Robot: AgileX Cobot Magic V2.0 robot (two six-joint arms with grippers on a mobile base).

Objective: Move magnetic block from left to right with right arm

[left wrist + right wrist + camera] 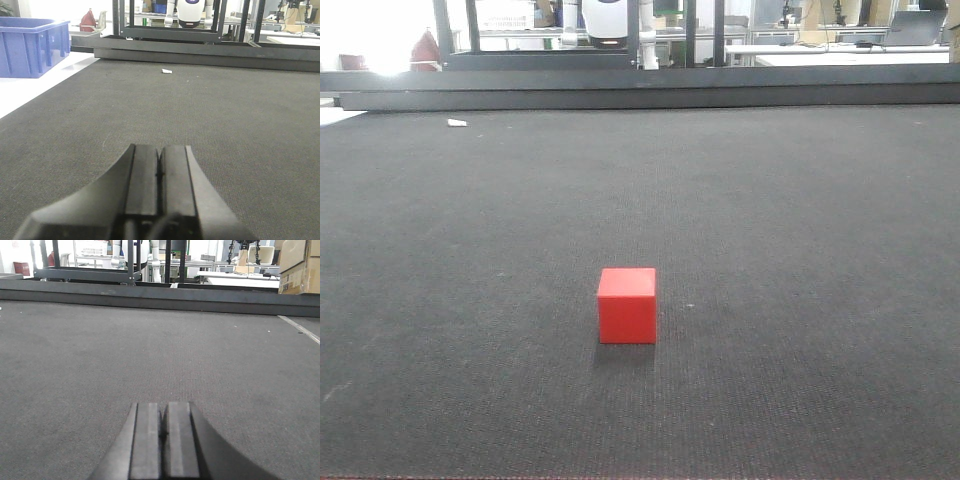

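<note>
Matting point(800, 200) of dark grey weave covers the desk point(640, 98), and we see the magnetic block point(627, 305) sitting alone on it, near the front middle. Our left gripper point(160, 157) and right gripper point(164, 415) each point low across bare matting, jaws pressed together on nothing. A white scrap point(166, 71) lies near the far rim. Beyond it stand a black frame point(520, 61), a blue crate point(30, 47) (off to the left) and cardboard boxes point(299, 265).

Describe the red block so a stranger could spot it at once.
The wide dark grey mat fills the front view. Near its middle stands the block, alone. It is the only bright red cube; the one other loose item, a small white scrap, lies far back left.
</note>
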